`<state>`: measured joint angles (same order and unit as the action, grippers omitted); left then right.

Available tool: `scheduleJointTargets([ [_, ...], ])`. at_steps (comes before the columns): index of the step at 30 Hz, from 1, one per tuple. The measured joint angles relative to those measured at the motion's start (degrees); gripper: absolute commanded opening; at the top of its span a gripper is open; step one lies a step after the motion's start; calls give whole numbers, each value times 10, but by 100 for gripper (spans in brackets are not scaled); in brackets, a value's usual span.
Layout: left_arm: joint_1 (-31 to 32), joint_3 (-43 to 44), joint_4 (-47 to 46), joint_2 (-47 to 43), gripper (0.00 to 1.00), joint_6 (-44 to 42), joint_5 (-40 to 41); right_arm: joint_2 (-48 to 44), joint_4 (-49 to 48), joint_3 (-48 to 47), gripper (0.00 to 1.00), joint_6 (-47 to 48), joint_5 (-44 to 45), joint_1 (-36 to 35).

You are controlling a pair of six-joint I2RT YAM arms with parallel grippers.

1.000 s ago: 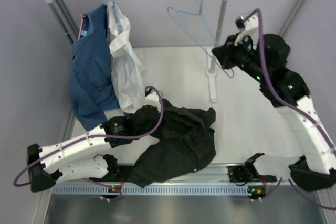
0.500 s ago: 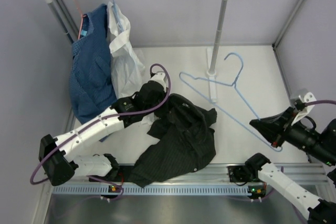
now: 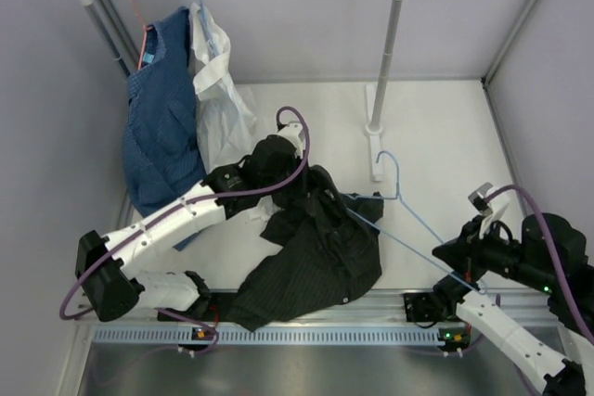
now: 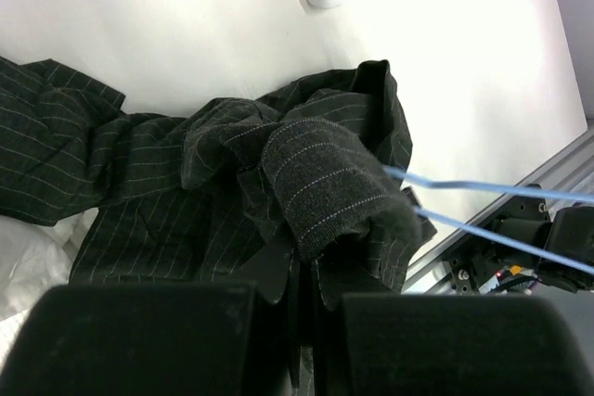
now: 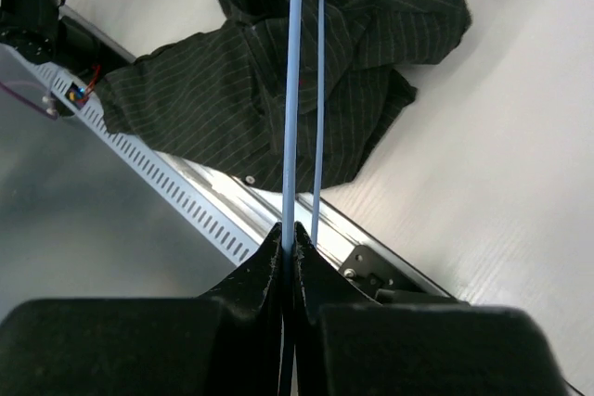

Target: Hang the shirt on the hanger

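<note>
Both clamped: my left gripper (image 4: 302,274) on black shirt (image 4: 176,201), right gripper (image 5: 288,234) on blue hanger (image 5: 295,90), rack foot (image 3: 376,162) just behind.

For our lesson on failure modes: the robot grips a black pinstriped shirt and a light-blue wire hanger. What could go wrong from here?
The right end effector pinches the thin light-blue wire hanger at one corner only; pushed against cloth, it may twist or slip.
The left end effector grips a bunched fold of the black pinstriped shirt, so the hanger's far end may snag in folds instead of sliding inside.
</note>
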<state>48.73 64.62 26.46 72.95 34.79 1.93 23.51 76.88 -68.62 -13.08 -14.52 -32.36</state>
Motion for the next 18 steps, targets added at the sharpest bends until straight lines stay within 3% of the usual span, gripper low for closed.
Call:
scheduleJointTargets([
  [4, 0, 3, -1, 10, 0, -4, -14, 13, 9, -96, 0, 0, 38, 0],
  [8, 0, 14, -2, 33, 0, -7, -32, 13, 5, -167, 0, 3, 21, 0],
  [18, 0, 70, -3, 62, 0, -16, -41, 14, 7, -105, 0, 10, -9, 0],
])
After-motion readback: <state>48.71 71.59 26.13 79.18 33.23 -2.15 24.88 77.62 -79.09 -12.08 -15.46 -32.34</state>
